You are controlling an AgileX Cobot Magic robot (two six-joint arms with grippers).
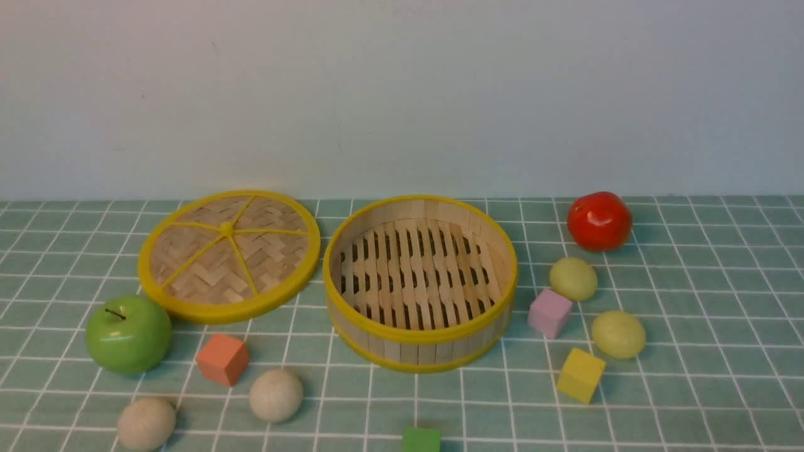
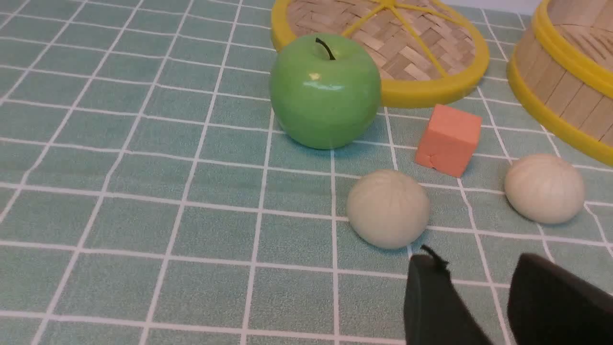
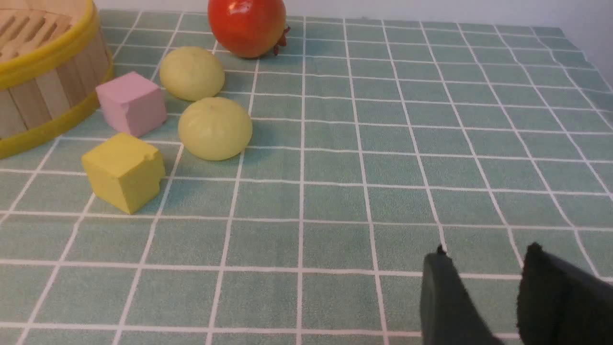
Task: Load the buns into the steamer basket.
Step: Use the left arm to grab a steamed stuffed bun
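The steamer basket (image 1: 419,342) stands empty at the table's middle. Two off-white buns lie at the front left, one (image 1: 276,395) nearer the basket and one (image 1: 146,424) at the frame's edge. They also show in the left wrist view (image 2: 544,188) (image 2: 388,208). Two pale yellow-green buns (image 1: 573,279) (image 1: 618,334) lie right of the basket, and in the right wrist view (image 3: 192,73) (image 3: 215,128). My left gripper (image 2: 479,261) is open and empty, just short of the nearer off-white bun. My right gripper (image 3: 484,254) is open and empty over bare cloth. Neither gripper shows in the front view.
The flat woven lid (image 1: 229,254) lies left of the basket. A glossy green apple (image 1: 128,334) and an orange cube (image 1: 222,358) sit front left. A red fruit (image 1: 599,221), a pink cube (image 1: 549,312) and a yellow cube (image 1: 580,375) sit right. A green cube (image 1: 421,439) is at the front edge.
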